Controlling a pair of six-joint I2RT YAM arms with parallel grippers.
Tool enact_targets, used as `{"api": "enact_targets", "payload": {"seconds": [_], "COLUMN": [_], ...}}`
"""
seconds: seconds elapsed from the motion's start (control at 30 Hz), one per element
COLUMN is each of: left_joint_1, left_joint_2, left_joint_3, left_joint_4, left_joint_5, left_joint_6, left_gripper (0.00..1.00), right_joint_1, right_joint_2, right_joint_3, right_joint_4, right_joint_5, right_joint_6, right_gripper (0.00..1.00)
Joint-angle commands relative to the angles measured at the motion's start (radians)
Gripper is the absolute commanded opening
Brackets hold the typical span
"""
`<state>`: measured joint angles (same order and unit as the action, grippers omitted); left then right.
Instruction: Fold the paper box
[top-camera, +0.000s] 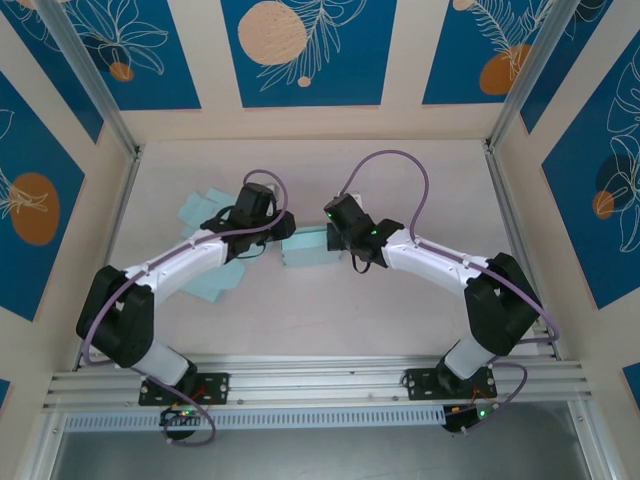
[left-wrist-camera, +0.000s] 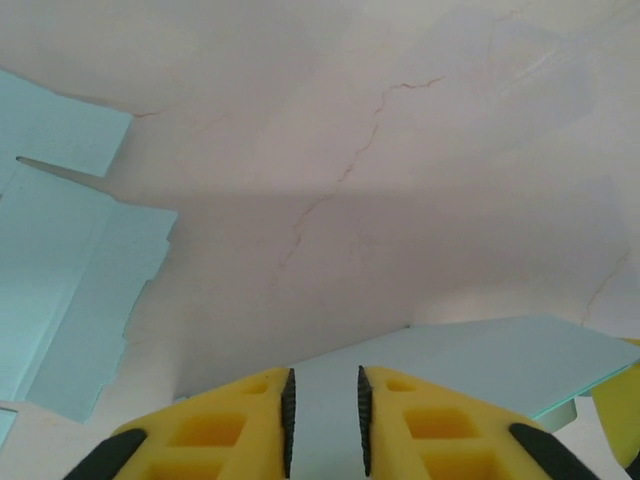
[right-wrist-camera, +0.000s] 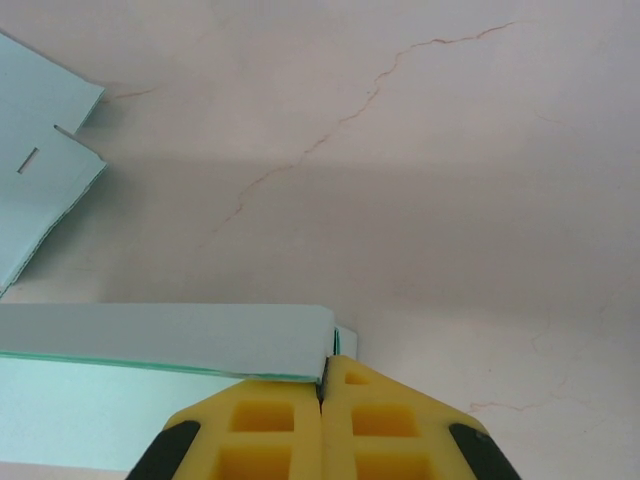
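- The paper box (top-camera: 305, 250) is lying mid-table, long axis left to right, between the two grippers; a pale blue wall is raised off the table (top-camera: 420, 180).
- The left gripper (top-camera: 275, 238) is set at the box's left end and the right gripper (top-camera: 340, 238) at its right end; each arm is nearest its own end.
- Left wrist view: the left gripper (left-wrist-camera: 322, 400) fingers are seen narrowly apart, with a box (left-wrist-camera: 480, 355) panel showing in the gap and running off to the right. Whether it is clamped cannot be told.
- Right wrist view: the right gripper (right-wrist-camera: 322, 385) fingers are pressed together, and the end of a box (right-wrist-camera: 160, 340) wall meets the seam. It is judged to be pinched there, with the wall running left.
- Both arms are bent inward from their bases, wrists tipped down over the box.
- Spare flat sheets (top-camera: 200, 210) are lying to the left, apart from the box.
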<state>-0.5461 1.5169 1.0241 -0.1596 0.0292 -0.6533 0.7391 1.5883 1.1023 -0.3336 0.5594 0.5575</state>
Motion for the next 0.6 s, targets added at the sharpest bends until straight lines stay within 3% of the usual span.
{"api": "enact_targets", "payload": {"seconds": [0.0, 0.33, 0.57], "left_joint_1": [0.002, -0.008, -0.008], "left_joint_2": [0.002, 0.005, -0.002], "left_joint_3": [-0.059, -0.175, -0.166], "left_joint_4": [-0.016, 0.104, 0.127], "left_joint_5": [0.024, 0.038, 0.066], "left_joint_6": [-0.043, -0.171, -0.221], "left_gripper": [0.20, 0.06, 0.04], "right_joint_1": [0.019, 0.020, 0.022], "right_joint_2": [0.078, 0.082, 0.084], "right_joint_3": [-0.055, -0.059, -0.059], "right_joint_4": [-0.185, -0.177, -0.177], "right_joint_5": [-0.077, -0.073, -0.070], "right_joint_6": [0.030, 0.042, 0.042], "right_gripper": [0.00, 0.00, 0.00]}}
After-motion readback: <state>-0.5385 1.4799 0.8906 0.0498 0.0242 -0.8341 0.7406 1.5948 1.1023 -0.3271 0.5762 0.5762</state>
